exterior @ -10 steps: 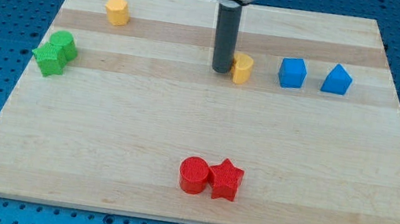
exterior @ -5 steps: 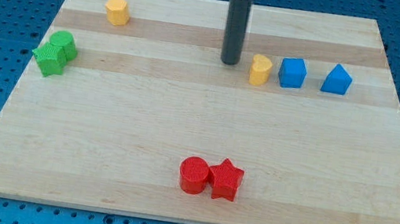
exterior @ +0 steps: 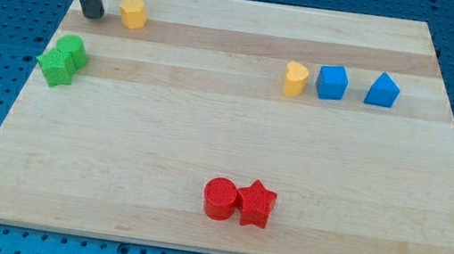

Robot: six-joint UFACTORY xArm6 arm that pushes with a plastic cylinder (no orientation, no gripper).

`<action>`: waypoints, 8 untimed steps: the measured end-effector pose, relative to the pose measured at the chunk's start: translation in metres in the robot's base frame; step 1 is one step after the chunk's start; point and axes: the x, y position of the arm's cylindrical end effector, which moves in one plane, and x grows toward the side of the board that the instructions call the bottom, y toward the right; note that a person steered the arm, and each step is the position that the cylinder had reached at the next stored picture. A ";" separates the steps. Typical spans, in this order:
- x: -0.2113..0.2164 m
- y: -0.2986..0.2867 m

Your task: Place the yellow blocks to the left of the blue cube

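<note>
A yellow heart-shaped block stands just left of the blue cube, nearly touching it. A second yellow block, hexagonal, sits near the board's top left. My tip rests on the board just left of that hexagonal yellow block, a small gap between them. The dark rod slants up toward the view's top left.
A second blue block with a peaked top stands right of the blue cube. Two green blocks touch each other at the left edge. A red cylinder and a red star touch near the bottom. The wooden board lies on a blue perforated table.
My tip pushed the yellow heart right toward the blue cube, then left it and swept across to the top left, beside the hexagonal yellow block.
</note>
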 end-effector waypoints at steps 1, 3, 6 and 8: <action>-0.001 0.030; -0.025 0.058; 0.030 0.135; 0.053 0.183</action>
